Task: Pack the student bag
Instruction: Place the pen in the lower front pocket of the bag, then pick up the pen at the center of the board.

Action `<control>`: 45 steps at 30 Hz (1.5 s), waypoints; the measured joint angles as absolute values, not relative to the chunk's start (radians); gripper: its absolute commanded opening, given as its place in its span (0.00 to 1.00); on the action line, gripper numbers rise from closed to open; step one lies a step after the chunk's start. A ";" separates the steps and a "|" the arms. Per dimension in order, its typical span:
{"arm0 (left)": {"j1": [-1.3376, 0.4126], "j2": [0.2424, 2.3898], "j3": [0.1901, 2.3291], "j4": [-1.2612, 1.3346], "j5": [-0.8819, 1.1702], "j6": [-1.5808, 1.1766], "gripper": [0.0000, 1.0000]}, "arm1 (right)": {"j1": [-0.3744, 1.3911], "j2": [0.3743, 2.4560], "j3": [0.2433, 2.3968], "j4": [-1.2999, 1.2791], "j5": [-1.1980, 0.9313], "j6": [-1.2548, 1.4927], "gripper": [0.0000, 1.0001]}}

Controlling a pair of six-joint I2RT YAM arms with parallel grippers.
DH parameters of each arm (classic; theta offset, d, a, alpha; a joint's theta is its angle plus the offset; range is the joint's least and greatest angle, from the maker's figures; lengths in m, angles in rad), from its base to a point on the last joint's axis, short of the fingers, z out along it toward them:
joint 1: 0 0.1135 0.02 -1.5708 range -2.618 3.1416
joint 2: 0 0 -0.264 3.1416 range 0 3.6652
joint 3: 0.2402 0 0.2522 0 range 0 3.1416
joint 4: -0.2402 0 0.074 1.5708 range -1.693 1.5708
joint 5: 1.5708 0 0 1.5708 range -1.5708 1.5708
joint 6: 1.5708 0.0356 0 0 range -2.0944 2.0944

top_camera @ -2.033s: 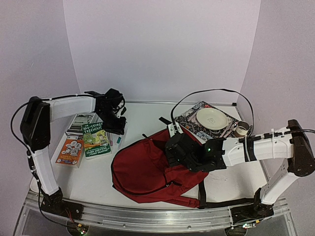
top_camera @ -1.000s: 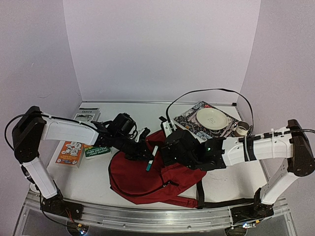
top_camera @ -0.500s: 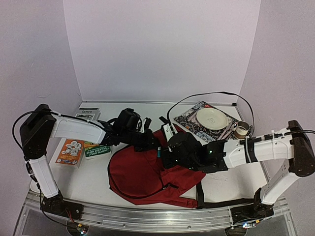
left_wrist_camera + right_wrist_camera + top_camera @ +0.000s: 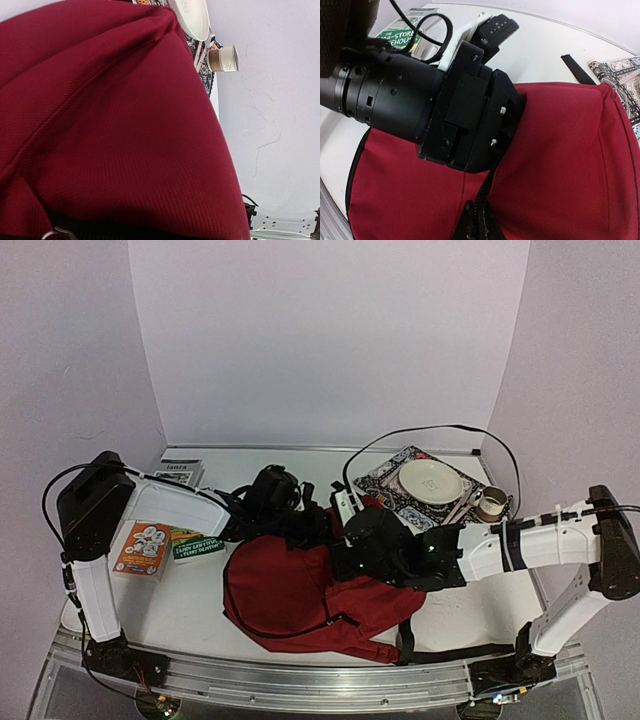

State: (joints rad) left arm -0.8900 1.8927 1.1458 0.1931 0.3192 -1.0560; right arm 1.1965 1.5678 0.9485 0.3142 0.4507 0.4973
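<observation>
We see the student bag (image 4: 290, 595) slumped in the middle of the table (image 4: 180, 615), its dark red fabric bulging and its far edge lifted up between the two arms. A black strap (image 4: 409, 635) trails from its right side toward the near edge.

The left hand (image 4: 308, 526) reaches across from the left and is pushed into the bag's raised far edge. In the right wrist view its black body presses against the red cloth and its fingers are buried, and its own camera shows mostly fabric, so we cannot tell how its jaws stand.

The right hand (image 4: 350, 553) meets the bag from the other side, just beside the left one. It is closed, and it appears to pinch the black zipper edge at the bag's top.

Behind the bag to the right we find a patterned placemat (image 4: 383, 483) carrying a pale plate (image 4: 431, 480), with a small cup (image 4: 490, 504) at the mat's right end.

To the left of the bag lie a green book (image 4: 198, 544) and an orange book (image 4: 143, 547) side by side, and a white booklet (image 4: 179, 471) sits farther back by the wall.
</observation>
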 measured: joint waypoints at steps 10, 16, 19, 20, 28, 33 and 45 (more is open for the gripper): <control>-0.891 1.873 1.119 0.220 0.317 -1.030 0.42 | 1.198 1.555 0.928 0.314 0.493 0.497 0.00; -0.889 1.753 1.026 0.161 0.269 -0.950 0.48 | 1.208 1.555 0.928 0.297 0.539 0.497 0.00; -0.889 1.687 1.020 0.070 0.203 -0.889 0.53 | 1.208 1.555 0.928 0.281 0.558 0.495 0.00; -0.889 1.665 1.019 0.036 0.176 -0.869 0.55 | 1.208 1.555 0.928 0.277 0.563 0.495 0.00; -0.796 1.604 1.028 -0.236 -0.028 -0.720 0.60 | 1.208 1.556 0.928 0.253 0.579 0.493 0.00; -0.666 1.641 1.052 -0.321 -0.067 -0.655 0.65 | 1.208 1.556 0.928 0.246 0.587 0.490 0.00; -0.568 1.894 1.237 -0.401 -0.157 -0.577 0.71 | 1.208 1.556 0.928 0.238 0.596 0.487 0.00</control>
